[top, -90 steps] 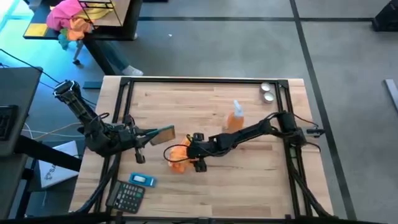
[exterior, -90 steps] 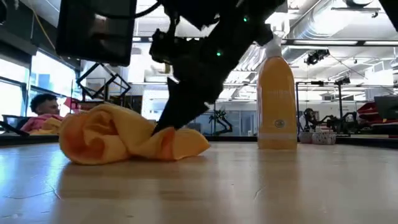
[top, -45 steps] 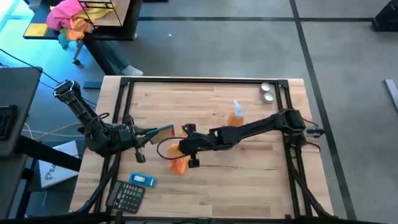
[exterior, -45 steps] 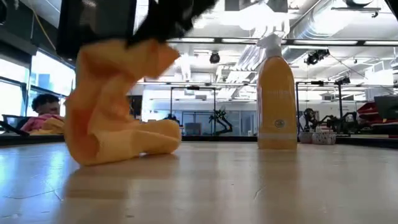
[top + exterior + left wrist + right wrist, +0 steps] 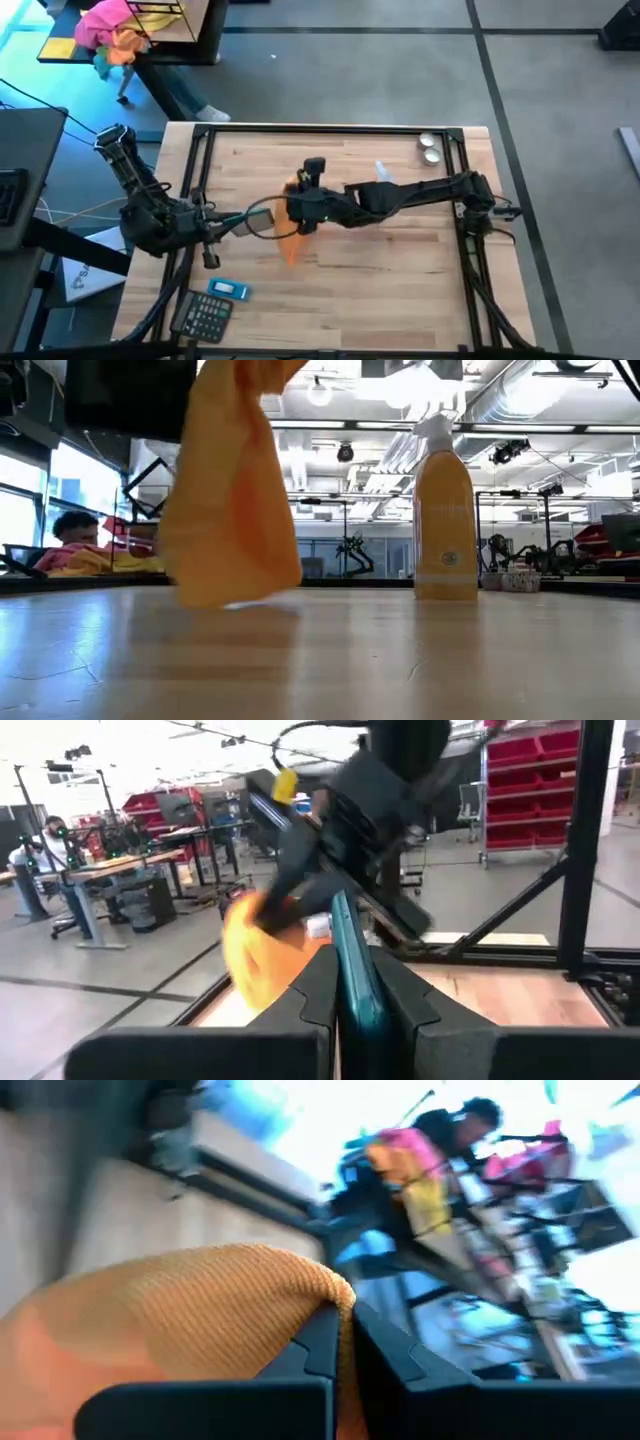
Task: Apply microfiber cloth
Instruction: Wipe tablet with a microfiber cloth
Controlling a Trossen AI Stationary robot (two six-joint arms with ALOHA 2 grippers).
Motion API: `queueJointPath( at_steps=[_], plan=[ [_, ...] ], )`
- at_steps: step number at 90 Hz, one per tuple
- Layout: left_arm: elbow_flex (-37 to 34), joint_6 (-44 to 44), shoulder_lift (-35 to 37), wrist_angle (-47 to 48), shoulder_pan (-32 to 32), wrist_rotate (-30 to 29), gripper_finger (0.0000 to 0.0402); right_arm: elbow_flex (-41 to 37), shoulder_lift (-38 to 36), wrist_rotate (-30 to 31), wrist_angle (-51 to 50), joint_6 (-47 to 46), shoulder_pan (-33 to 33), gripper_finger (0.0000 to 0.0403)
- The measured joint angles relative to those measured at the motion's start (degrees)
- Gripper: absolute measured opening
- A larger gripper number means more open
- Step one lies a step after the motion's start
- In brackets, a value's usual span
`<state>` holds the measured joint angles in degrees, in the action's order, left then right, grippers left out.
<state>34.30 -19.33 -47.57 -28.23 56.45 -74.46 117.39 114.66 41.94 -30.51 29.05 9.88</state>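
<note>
No brand, label or writing can be read on anything here; the spray bottle [image 5: 445, 510] carries a pale label whose print is too small to make out. The microfiber cloth [image 5: 235, 490] hangs lifted over the middle of the table [image 5: 400, 290], its long axis running roughly vertical: the top is pinched up out of the low view, and the loose lower end droops to just above or barely at the wood; I cannot tell whether it touches. From above, the cloth [image 5: 290, 243] shows as an orange strip trailing toward the table's front edge from under the right gripper [image 5: 300, 200]. That claw is clamped narrow on a fold of the cloth [image 5: 190, 1305], its two dark fingers [image 5: 320, 1340] pressed together with the ribbed fabric between them. The left gripper [image 5: 232, 222] sits near the table's left edge, closed tight on a thin teal-edged slab, the phone [image 5: 352, 970], held edge-up and pointing toward the cloth. A calculator [image 5: 203, 316] and a small blue object [image 5: 228, 289] lie by the front left corner.
</note>
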Motion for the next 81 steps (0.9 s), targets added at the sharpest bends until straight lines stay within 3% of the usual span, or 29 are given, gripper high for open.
queueJointPath(
  at_steps=[10,33,43,52,60,70,81],
  plan=[
    [0.0,-0.4,0.0,-0.4,0.3,0.2,0.0014,5.5,0.0,-2.4,1.3,0.7,-0.3,0.0],
    [0.0,-0.5,0.0,-0.4,0.3,0.2,0.0014,17.6,-0.1,-25.3,-7.9,-7.6,3.2,0.0],
    [0.0,-0.8,0.0,-0.4,0.3,0.3,0.0014,16.3,-0.3,-25.5,-12.2,-8.2,3.1,0.0],
    [0.0,-0.9,0.0,-0.5,0.3,0.3,0.0014,11.6,0.5,-21.5,-17.6,-12.6,0.6,0.0],
    [0.0,-1.4,0.0,-1.0,0.3,0.3,0.0014,3.3,0.7,-21.4,-20.0,-18.9,-2.7,0.0],
    [0.0,-1.7,0.0,-1.2,0.3,0.3,0.0014,-9.4,0.7,-25.9,-17.6,-26.2,-6.6,0.0],
    [0.0,-2.0,0.0,-1.3,0.2,0.4,0.0014,-24.5,0.7,-34.1,-6.7,-32.1,-9.3,0.0]
  ],
)
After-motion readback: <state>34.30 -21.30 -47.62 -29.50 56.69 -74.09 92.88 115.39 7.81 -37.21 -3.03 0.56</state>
